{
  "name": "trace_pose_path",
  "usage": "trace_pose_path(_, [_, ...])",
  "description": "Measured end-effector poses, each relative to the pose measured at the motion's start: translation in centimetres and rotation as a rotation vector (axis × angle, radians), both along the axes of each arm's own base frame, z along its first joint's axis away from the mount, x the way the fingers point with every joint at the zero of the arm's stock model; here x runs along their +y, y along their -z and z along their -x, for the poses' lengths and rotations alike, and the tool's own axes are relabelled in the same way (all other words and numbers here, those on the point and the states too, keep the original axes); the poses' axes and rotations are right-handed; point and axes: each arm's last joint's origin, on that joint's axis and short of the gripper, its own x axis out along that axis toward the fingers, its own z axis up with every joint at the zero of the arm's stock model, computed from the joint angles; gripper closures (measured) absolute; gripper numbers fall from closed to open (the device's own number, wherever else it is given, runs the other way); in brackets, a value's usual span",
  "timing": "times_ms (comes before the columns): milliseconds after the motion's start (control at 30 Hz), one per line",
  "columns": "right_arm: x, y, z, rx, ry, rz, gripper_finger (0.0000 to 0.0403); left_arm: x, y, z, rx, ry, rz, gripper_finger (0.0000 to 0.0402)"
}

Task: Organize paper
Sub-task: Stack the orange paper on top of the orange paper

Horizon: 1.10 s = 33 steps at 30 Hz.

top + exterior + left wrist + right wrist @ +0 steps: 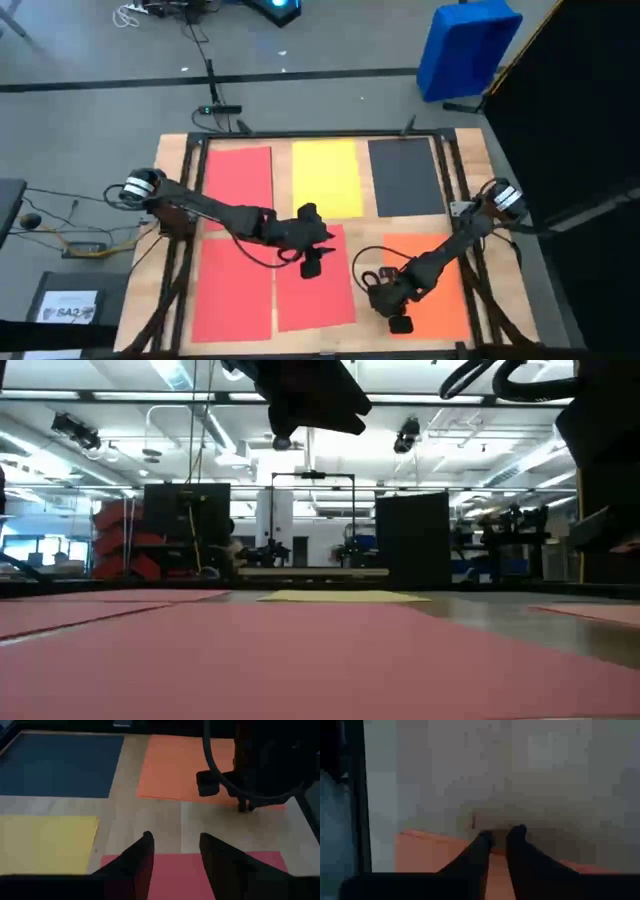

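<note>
Six sheets of paper lie flat on the wooden table. A red sheet, a yellow one and a dark grey one form the far row. Two red sheets and an orange one form the near row. My left gripper hangs open above the far end of the middle red sheet, touching nothing. My right gripper, its fingers shut with only a sliver between them, is down at the orange sheet's left edge. My right gripper has its shut fingertips at the orange sheet's left edge, where the sheet meets the bare wood. They come steeply from above. The sheet lies flat on the table. I cannot tell whether the tips press on the paper or only stand at it.
A blue bin stands on the floor beyond the table's far right corner. A dark box with a white label sits off the left side. Black frame rails run along the table's sides. Bare wood shows between the sheets.
</note>
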Motion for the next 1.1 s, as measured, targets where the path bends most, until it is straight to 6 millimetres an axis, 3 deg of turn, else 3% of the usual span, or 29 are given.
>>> trace_pose_path(933, [0.0, 0.11, 0.12, 0.018, -0.009, -0.01, 0.0363, -0.01, 0.0, 0.0, 0.0, 0.0, 0.0, 0.0259])
trace_pose_path(1100, [-0.17, -0.77, 0.03, -0.046, 0.016, -0.003, 0.0363, -0.01, 0.0, 0.0, 0.0, 0.0, 0.0, 0.0259])
